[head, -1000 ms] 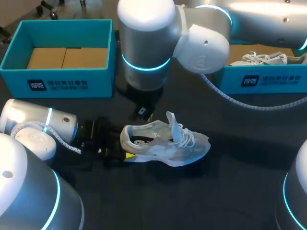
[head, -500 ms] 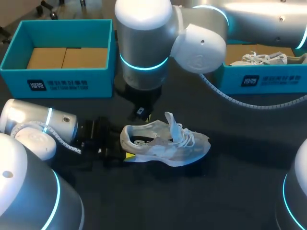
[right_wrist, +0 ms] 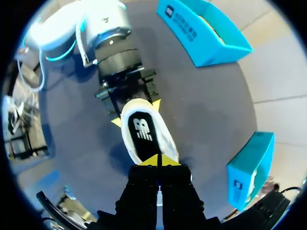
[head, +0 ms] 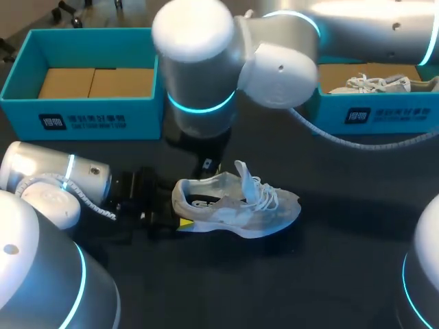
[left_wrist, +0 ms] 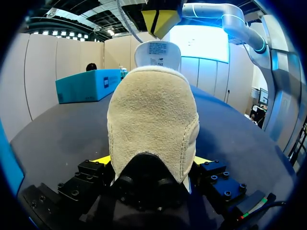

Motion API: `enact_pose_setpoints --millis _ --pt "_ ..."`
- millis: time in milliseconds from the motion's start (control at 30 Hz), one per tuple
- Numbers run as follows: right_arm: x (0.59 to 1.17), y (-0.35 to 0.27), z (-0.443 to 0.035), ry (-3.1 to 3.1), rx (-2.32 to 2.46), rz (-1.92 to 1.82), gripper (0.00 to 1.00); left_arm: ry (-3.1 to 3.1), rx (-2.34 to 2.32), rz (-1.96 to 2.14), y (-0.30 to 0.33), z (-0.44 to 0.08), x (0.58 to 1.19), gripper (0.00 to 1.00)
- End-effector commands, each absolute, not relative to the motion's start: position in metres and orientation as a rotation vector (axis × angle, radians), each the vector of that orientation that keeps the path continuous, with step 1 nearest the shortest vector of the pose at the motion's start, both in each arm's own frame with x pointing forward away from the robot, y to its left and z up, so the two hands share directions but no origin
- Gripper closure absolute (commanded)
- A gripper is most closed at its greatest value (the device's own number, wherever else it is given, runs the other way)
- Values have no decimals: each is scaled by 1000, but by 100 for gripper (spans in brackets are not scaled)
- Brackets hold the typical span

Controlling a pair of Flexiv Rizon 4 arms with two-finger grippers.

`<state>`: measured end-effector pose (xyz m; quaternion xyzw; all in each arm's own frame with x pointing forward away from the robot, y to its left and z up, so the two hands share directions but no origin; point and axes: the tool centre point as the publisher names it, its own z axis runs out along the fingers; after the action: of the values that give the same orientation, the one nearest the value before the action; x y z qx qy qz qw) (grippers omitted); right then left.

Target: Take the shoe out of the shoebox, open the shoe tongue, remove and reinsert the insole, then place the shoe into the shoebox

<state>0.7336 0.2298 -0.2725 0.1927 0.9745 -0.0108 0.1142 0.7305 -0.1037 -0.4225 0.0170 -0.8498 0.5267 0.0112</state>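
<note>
The shoe [head: 236, 202] stands on its sole in the middle of the dark desk [head: 343, 260], toe to the right, with its tongue [head: 245, 179] raised. The left hand [left_wrist: 152, 163] is clamped on the heel. The head view shows only a sliver of yellow there, but the left wrist view shows a yellow tip pressed against each side of the tan heel. The right hand [right_wrist: 158, 161] hangs just above the shoe's opening, its tips pressed together with nothing between them. Its own view looks down into the shoe, where the black insole [right_wrist: 142, 130] lies inside. At the far left the left box [head: 27, 75] holds cardboard [head: 96, 82]. At the far right the right box [head: 384, 113] holds a second shoe [head: 374, 83].
</note>
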Motion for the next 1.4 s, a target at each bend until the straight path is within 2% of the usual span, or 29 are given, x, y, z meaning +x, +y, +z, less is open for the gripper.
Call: enact_pose_setpoints --millis 33,600,1400 --pt "730 239 -279 2823 552 -169 100 -2652 52 1637 -104 -423 731 100" --pt "730 239 -279 2823 552 -169 100 -2652 52 1637 -104 -423 731 100" --pt "737 220 -348 3009 478 -48 100 -2652 52 1637 -104 -423 731 100"
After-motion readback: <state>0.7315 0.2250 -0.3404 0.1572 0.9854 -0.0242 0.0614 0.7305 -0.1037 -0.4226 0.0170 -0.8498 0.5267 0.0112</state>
